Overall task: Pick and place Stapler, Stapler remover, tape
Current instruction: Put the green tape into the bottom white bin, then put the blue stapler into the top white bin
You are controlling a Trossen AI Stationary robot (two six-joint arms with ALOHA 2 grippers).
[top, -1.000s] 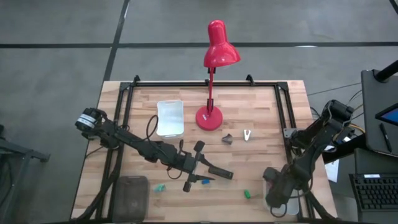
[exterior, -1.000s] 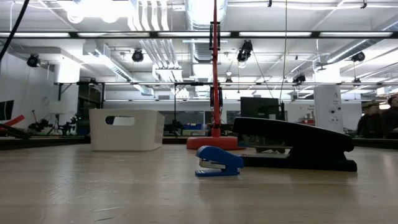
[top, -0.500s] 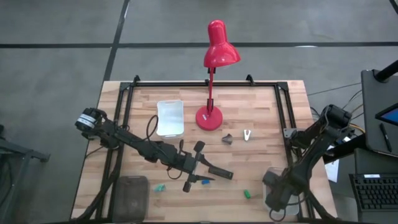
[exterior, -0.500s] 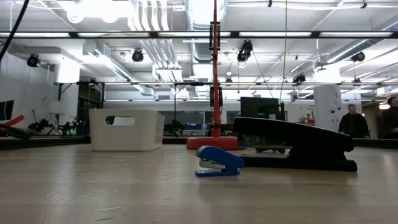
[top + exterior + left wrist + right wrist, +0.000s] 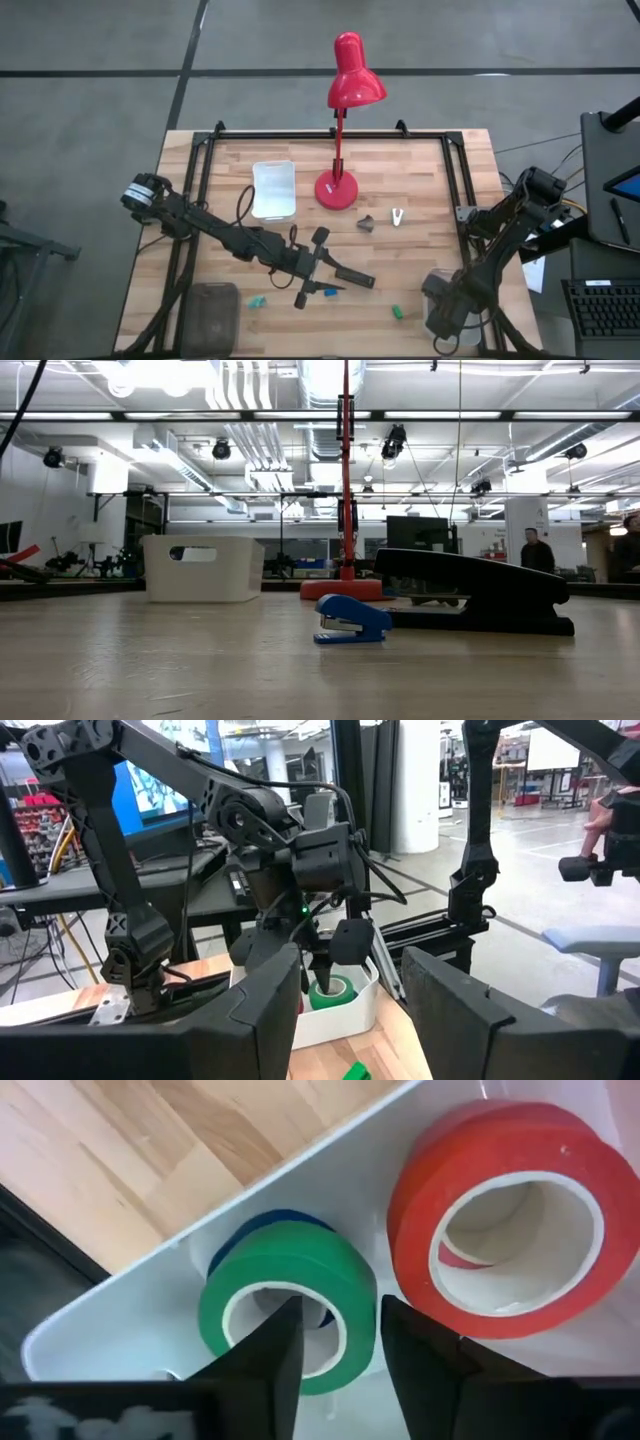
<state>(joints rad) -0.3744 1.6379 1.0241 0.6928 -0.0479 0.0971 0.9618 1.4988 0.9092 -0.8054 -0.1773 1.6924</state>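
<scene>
Black stapler (image 5: 353, 277) lies flat near the table's front, long axis running left to right, just beside the parted left gripper (image 5: 322, 262). Right gripper (image 5: 335, 1342), fingers apart, straddles the green tape (image 5: 288, 1302) inside a white bin (image 5: 120, 1330), beside the red tape (image 5: 505, 1215).

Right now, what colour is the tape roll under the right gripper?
Green tape roll; right wrist view shows it best.
</scene>
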